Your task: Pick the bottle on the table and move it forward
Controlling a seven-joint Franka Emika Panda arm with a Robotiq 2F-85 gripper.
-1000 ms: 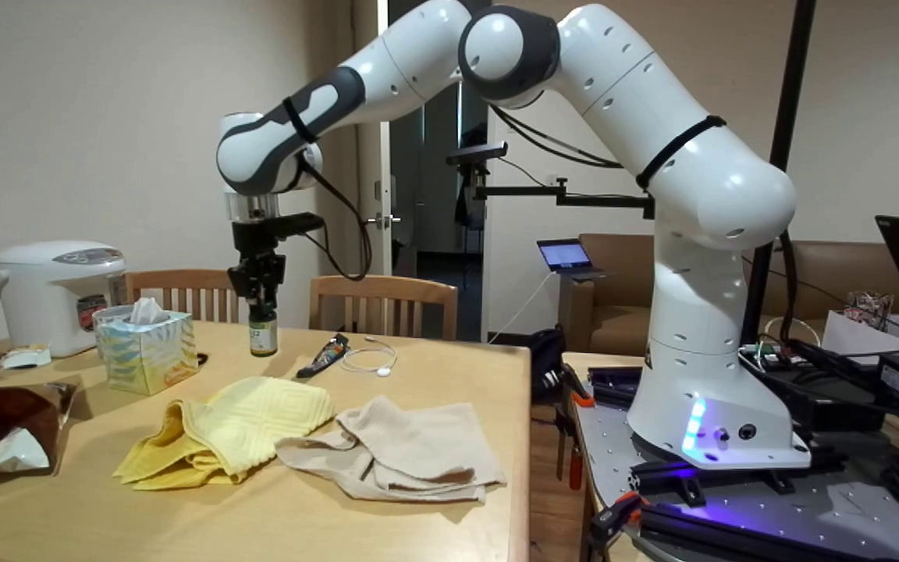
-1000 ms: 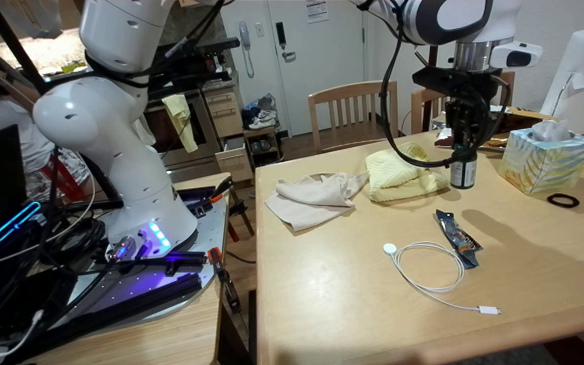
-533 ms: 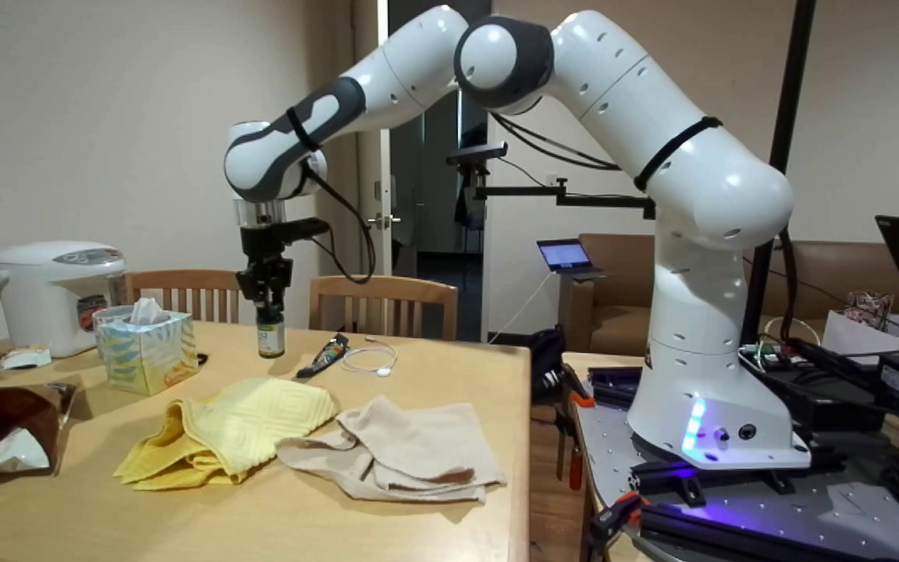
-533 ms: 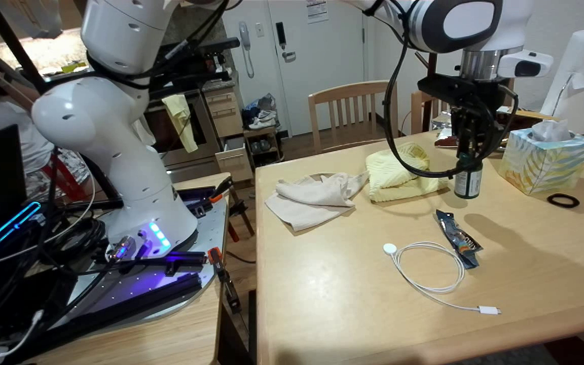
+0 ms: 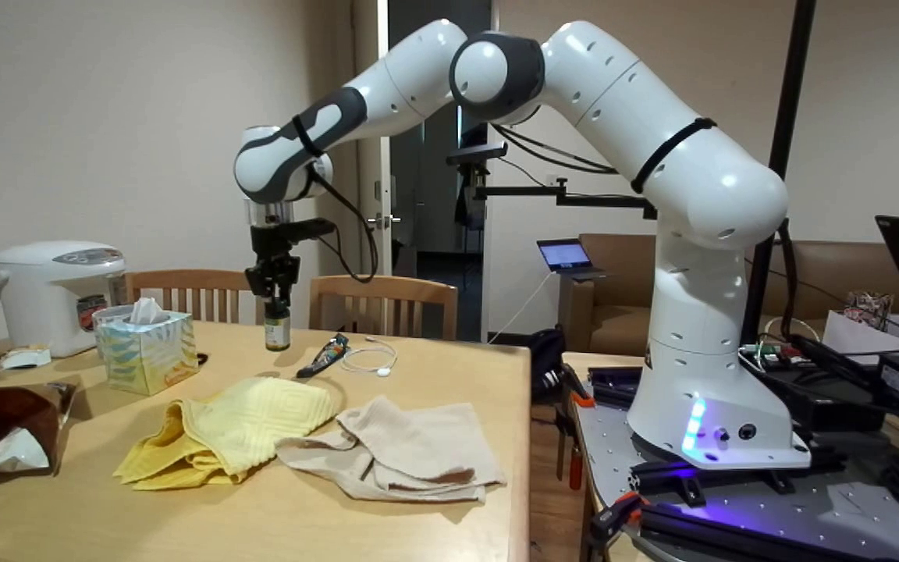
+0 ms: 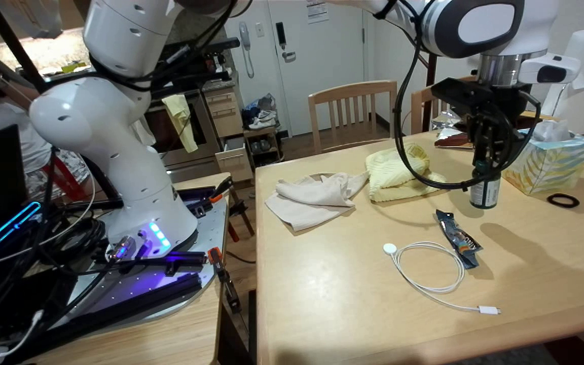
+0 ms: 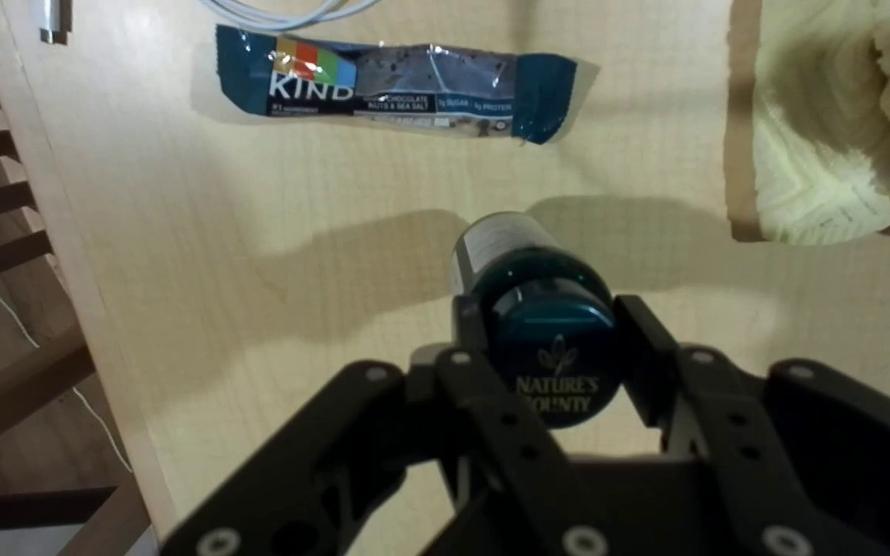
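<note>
1. Bottle (image 6: 485, 195) and table (image 6: 322, 284): the light-brown table is the largest thing, and the bottle is over its right part in an exterior view, between the yellow cloth (image 6: 391, 172) on the left and the tissue box (image 6: 550, 166) on the right.
2. Robot arm (image 5: 613, 97), white and bent: it reaches in from the right in an exterior view, its wrist over the table's far side.
3. Wooden chairs (image 5: 410, 290): two stand along the far side of the table in that view.
4. White appliance (image 5: 51, 300) with a side handle: at the far left there, beyond the tissue box.
5. Beige cloth (image 5: 418, 449): rumpled on the near part there, just right of the yellow cloth.
6. Gripper (image 7: 553, 340): clamped on the bottle's dark teal cap (image 7: 557, 371), holding it from both sides.
7. Bottle body: about upright, with a pale label; its base hangs above the table.
8. Wrapped bar (image 7: 399, 85), marked KIND: on the table near the bottle, apart from it.
9. White cable (image 6: 439, 290): coiled just beside the bar.
10. Black ring (image 6: 562, 205): on the near side of the tissue box in an exterior view.
</note>
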